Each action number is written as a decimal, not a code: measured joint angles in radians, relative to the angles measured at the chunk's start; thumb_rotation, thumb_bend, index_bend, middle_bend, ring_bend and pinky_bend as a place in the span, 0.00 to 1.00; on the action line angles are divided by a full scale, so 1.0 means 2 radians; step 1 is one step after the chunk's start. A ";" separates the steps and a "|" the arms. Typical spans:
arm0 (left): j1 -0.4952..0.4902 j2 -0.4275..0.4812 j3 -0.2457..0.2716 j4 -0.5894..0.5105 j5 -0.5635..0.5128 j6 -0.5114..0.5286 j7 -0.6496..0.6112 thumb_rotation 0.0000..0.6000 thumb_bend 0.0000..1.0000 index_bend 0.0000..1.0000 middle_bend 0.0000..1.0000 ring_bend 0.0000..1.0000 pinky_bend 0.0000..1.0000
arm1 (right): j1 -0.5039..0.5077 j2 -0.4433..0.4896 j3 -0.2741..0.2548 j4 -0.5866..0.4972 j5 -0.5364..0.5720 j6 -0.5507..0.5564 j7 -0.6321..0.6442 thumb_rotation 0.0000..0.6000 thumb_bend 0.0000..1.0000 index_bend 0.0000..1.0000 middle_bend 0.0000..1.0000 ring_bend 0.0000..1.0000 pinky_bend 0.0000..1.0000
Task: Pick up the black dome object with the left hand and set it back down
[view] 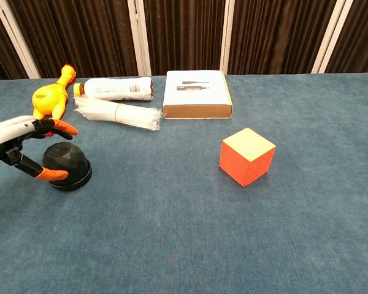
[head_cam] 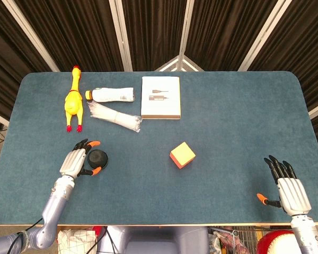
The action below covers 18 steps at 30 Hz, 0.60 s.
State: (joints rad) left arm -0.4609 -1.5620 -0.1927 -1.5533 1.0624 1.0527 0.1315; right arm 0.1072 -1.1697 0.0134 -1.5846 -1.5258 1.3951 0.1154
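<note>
- A small black dome object, faceted and matte, sits on the blue desk near its left front.
- The left hand sits beside it, fingers released and spread around the dome.

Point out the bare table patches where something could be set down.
Free: the wide stretch between the orange cube and the right hand, and the near strip below the cube. Crowded: the far left, around the rubber chicken, bottle, white box and black dome.
</note>
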 measured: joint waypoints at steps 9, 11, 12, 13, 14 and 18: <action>-0.001 -0.006 -0.001 0.003 -0.027 0.022 0.048 1.00 0.58 0.20 0.43 0.00 0.00 | -0.001 0.003 -0.002 -0.003 -0.004 0.002 0.005 1.00 0.19 0.02 0.03 0.12 0.00; -0.002 -0.009 -0.003 0.003 -0.033 0.029 0.056 1.00 0.61 0.22 0.46 0.00 0.00 | 0.000 0.003 -0.002 -0.003 -0.003 0.000 0.006 1.00 0.19 0.02 0.03 0.12 0.00; -0.002 -0.011 -0.006 0.002 -0.035 0.034 0.058 1.00 0.62 0.23 0.47 0.00 0.00 | 0.001 0.002 -0.001 -0.002 -0.002 -0.001 0.006 1.00 0.19 0.02 0.03 0.12 0.00; -0.002 -0.012 -0.008 0.001 -0.036 0.038 0.059 1.00 0.63 0.24 0.48 0.00 0.00 | 0.002 0.002 0.000 -0.001 0.000 -0.003 0.007 1.00 0.19 0.02 0.03 0.12 0.00; -0.002 -0.012 -0.010 -0.002 -0.035 0.042 0.058 1.00 0.63 0.24 0.48 0.00 0.00 | 0.002 0.002 0.001 -0.001 0.001 -0.003 0.007 1.00 0.19 0.02 0.03 0.12 0.00; 0.000 -0.009 -0.021 -0.028 -0.020 0.055 0.038 1.00 0.64 0.25 0.48 0.00 0.00 | 0.004 0.001 0.002 0.002 0.002 -0.005 0.010 1.00 0.19 0.02 0.03 0.12 0.00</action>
State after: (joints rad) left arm -0.4613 -1.5797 -0.2339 -1.6096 1.0226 1.1627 0.2082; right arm 0.1148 -1.1675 0.0171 -1.5797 -1.5226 1.3843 0.1362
